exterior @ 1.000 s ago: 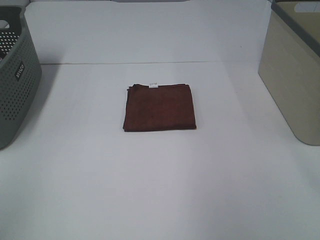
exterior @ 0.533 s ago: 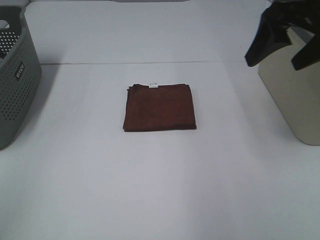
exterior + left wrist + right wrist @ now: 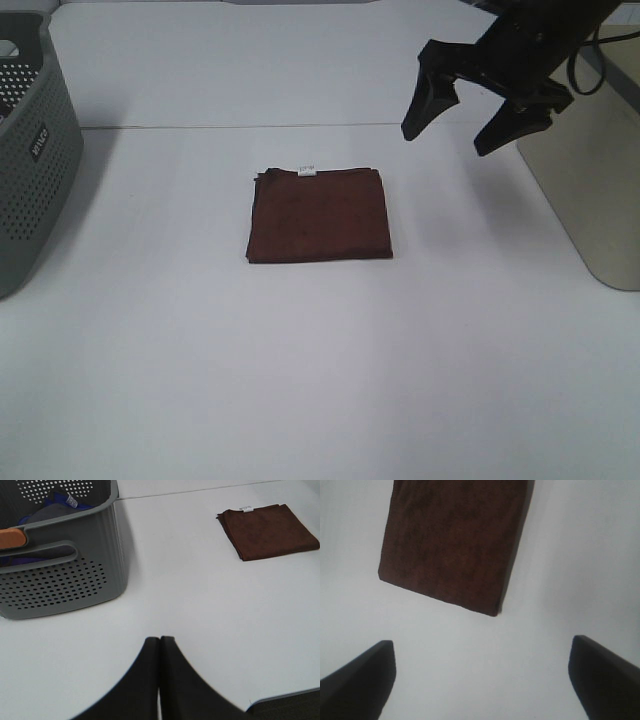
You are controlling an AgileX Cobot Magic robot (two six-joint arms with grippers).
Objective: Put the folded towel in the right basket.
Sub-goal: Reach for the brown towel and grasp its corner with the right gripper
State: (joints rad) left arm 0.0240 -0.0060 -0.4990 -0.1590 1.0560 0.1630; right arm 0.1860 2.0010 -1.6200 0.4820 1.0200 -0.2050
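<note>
The folded dark brown towel (image 3: 319,214) lies flat on the white table in the middle, with a small white tag at its far edge. It also shows in the left wrist view (image 3: 268,531) and the right wrist view (image 3: 454,542). My right gripper (image 3: 452,137) is open wide and empty, in the air to the right of and beyond the towel; its fingertips (image 3: 362,677) frame the table below the towel. The beige right basket (image 3: 590,170) stands at the right edge. My left gripper (image 3: 160,652) is shut and empty, out of the exterior view.
A grey perforated basket (image 3: 30,160) stands at the left edge; in the left wrist view it (image 3: 60,575) holds blue cloth and an orange item. The thin line behind the towel is a seam; the white surface goes on beyond it.
My right arm came into view at the upper right and has moved left and down toward the towel, with its jaws open. The towel has not moved.
</note>
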